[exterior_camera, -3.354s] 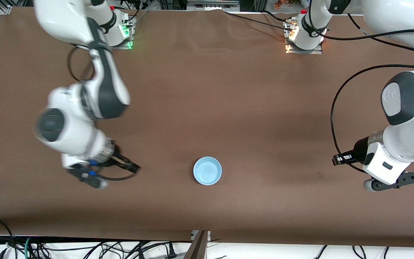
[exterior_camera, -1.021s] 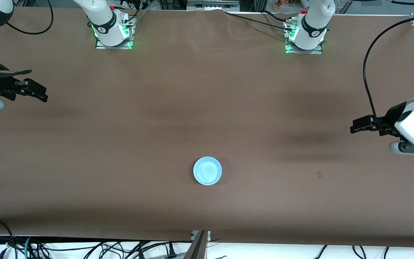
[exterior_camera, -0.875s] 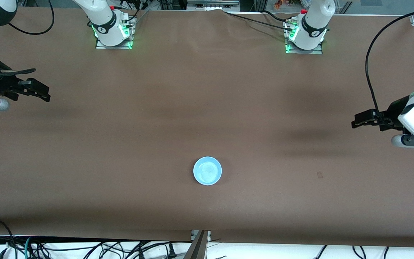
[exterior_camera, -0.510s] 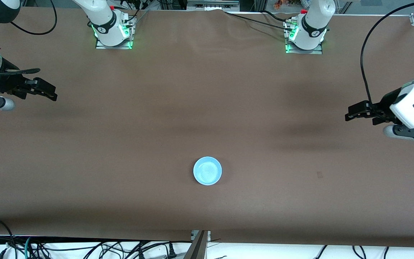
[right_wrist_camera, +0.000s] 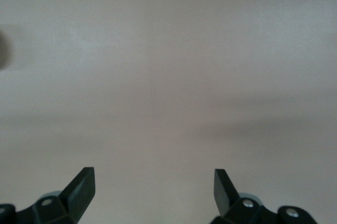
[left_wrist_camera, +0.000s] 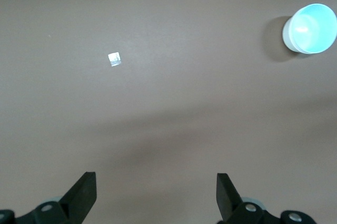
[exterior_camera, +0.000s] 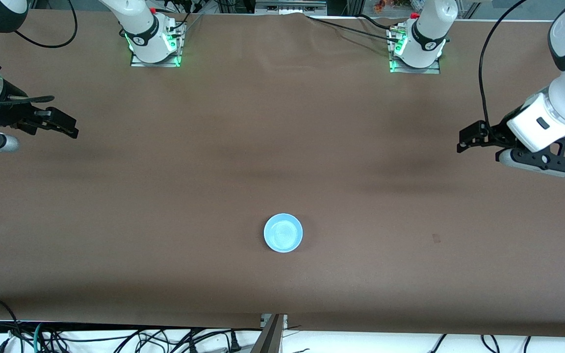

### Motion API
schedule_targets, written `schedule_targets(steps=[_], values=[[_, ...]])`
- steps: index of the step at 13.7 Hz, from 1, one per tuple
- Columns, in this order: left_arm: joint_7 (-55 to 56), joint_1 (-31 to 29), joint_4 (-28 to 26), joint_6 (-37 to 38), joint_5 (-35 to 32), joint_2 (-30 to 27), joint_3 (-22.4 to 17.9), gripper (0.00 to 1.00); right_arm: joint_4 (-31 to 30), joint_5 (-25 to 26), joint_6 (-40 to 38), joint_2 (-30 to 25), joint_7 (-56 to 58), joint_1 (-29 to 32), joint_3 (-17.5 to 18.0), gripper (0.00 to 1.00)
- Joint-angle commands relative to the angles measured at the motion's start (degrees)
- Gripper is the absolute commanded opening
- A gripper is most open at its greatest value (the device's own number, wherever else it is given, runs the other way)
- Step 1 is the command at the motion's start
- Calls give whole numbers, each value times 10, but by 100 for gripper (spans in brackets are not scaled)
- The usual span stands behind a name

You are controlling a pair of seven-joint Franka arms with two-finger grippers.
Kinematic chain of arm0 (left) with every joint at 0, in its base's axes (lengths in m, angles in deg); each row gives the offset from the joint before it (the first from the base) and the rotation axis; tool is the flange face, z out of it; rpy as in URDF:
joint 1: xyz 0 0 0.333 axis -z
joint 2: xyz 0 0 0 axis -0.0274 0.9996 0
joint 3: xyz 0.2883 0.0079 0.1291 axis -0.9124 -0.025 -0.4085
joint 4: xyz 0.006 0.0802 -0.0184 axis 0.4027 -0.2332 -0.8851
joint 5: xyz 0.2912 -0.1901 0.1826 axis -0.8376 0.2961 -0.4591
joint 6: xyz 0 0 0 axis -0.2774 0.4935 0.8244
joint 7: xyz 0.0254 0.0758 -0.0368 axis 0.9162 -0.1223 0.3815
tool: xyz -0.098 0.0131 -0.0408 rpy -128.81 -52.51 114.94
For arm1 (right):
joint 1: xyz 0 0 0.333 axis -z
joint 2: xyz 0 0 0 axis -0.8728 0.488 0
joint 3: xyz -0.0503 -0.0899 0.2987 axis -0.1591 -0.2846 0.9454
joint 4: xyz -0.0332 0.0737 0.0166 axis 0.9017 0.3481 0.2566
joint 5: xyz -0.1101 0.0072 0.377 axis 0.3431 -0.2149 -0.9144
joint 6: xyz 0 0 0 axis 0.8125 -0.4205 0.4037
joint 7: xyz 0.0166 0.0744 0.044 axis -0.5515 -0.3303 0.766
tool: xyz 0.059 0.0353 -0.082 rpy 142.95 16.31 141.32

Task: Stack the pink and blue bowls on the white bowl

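Note:
A light blue bowl (exterior_camera: 283, 232) sits alone on the brown table, nearer the front camera than the middle. It also shows in the left wrist view (left_wrist_camera: 310, 28), where the wall under its blue rim looks white. No pink bowl shows and no separate white bowl shows. My left gripper (exterior_camera: 464, 139) is open and empty over bare table toward the left arm's end; its view shows the jaws wide apart (left_wrist_camera: 156, 179). My right gripper (exterior_camera: 69, 128) is open and empty over bare table at the right arm's end, jaws wide apart (right_wrist_camera: 154, 174).
A small pale mark (exterior_camera: 436, 238) lies on the table between the bowl and the left arm's end; it shows as a white square in the left wrist view (left_wrist_camera: 114, 58). Both arm bases (exterior_camera: 152, 41) stand at the table's edge farthest from the front camera.
Both grippers have drawn away from the bowl to the table's ends. In the last second the left gripper rose and shifted toward the middle; the right barely moved. The bowl stayed put.

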Motion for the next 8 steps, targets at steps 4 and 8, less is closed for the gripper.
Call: schedule_targets(steps=[4,8], values=[[26,4,-23,-31,-78,-15,22,100,11,-8,-12,5,-8,1,-1,100],[27,-2,-22,-38,-93,-13,26,100,11,-8,-11,5,-8,3,-1,100]])
